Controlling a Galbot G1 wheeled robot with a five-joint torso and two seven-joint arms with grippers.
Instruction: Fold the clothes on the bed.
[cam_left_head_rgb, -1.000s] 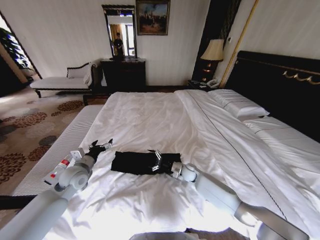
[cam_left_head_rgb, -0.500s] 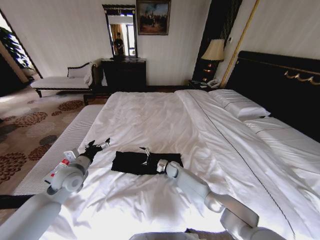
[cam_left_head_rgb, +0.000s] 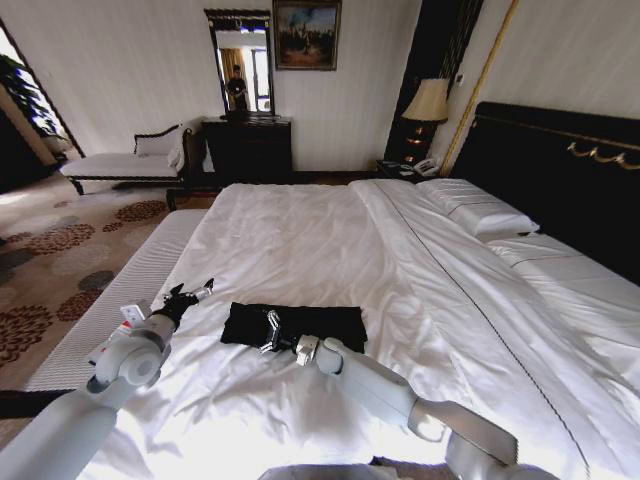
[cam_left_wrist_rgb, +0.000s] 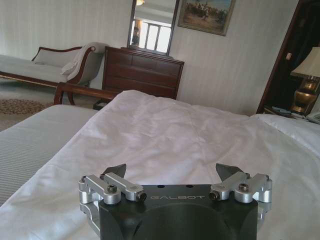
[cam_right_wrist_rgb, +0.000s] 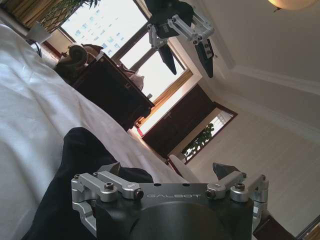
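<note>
Bed (cam_left_head_rgb: 300, 230): very large, white sheets lightly creased, white pillows (cam_left_head_rgb: 478, 208) at the head end, tall black headboard (cam_left_head_rgb: 560, 170) with a gilt ornament. A second white mattress edge with ribbed side (cam_left_head_rgb: 110, 300) lies along the bed on the robot's left.

Room beyond the bed's far side: pale striped wall, dark wooden dresser (cam_left_head_rgb: 247, 148) with a framed mirror (cam_left_head_rgb: 240, 62) above it, a gilt-framed painting (cam_left_head_rgb: 305, 34) beside the mirror, a white-cushioned chaise bench (cam_left_head_rgb: 125, 160) left of the dresser, a table lamp with cream shade (cam_left_head_rgb: 427, 102) on a nightstand beside the headboard, patterned brown carpet (cam_left_head_rgb: 50, 260).

Black short-sleeved T-shirt (cam_left_head_rgb: 300, 322): folded into a long dark strip, lying flat on the bed's near part, across the robot's front; lettering not legible.

Right gripper (cam_left_head_rgb: 270, 333): at the shirt's near-left part, low over the cloth; fingers spread, nothing held.

Left gripper (cam_left_head_rgb: 185, 297): just beside the shirt's left end, over bare sheet, apart from the cloth; fingers spread, nothing held.

Left wrist view: both fingers (cam_left_wrist_rgb: 116, 172) apart over white sheet, the dresser (cam_left_wrist_rgb: 142, 70), mirror (cam_left_wrist_rgb: 150, 25) and chaise bench (cam_left_wrist_rgb: 45, 62) seen low across the bed (cam_left_wrist_rgb: 165, 135), closer than in the head view.

Right wrist view: black cloth (cam_right_wrist_rgb: 80, 170) directly beneath the open right gripper (cam_right_wrist_rgb: 167, 172), with the left gripper (cam_right_wrist_rgb: 187, 42) farther off, also open, against the ceiling and window.
</note>
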